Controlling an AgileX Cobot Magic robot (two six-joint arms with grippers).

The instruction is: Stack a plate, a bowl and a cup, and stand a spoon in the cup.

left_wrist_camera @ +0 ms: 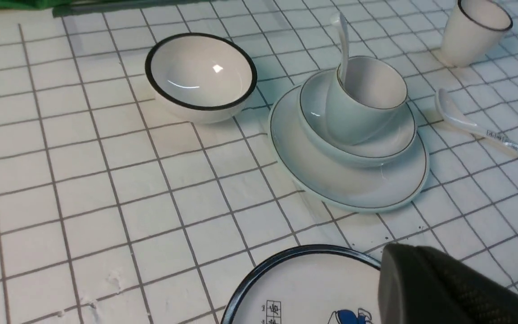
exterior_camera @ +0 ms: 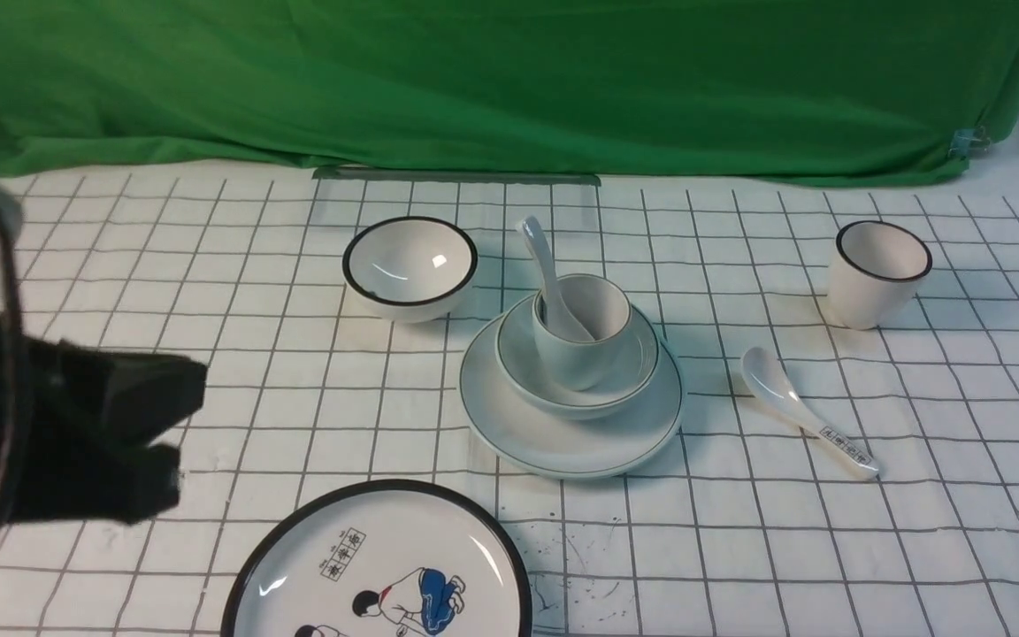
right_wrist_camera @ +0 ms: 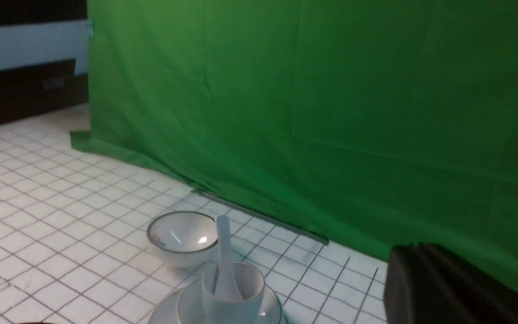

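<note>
The pale blue-grey plate [exterior_camera: 563,438] lies mid-table with the shallow bowl [exterior_camera: 638,372] on it and the handleless cup [exterior_camera: 576,358] standing in the bowl. The white spoon [exterior_camera: 545,257] stands in the cup, handle leaning up and back. The left wrist view shows the same stack: plate [left_wrist_camera: 331,180], bowl [left_wrist_camera: 313,112], cup [left_wrist_camera: 353,121], spoon [left_wrist_camera: 342,40]. My left gripper [exterior_camera: 184,433] hangs shut and empty at the front left, well clear of the stack, its fingers [left_wrist_camera: 421,288] pressed together. My right gripper [right_wrist_camera: 391,274] is shut and empty, raised in front of the cup [right_wrist_camera: 223,308] and spoon [right_wrist_camera: 224,252].
A black-rimmed white bowl [exterior_camera: 409,265] sits left of the stack. A black-rimmed cup [exterior_camera: 877,274] stands at the back right. A spoon with a printed handle [exterior_camera: 801,411] lies right of the stack. The cartoon plate [exterior_camera: 377,566] lies at the front edge. Green cloth [exterior_camera: 509,80] hangs behind.
</note>
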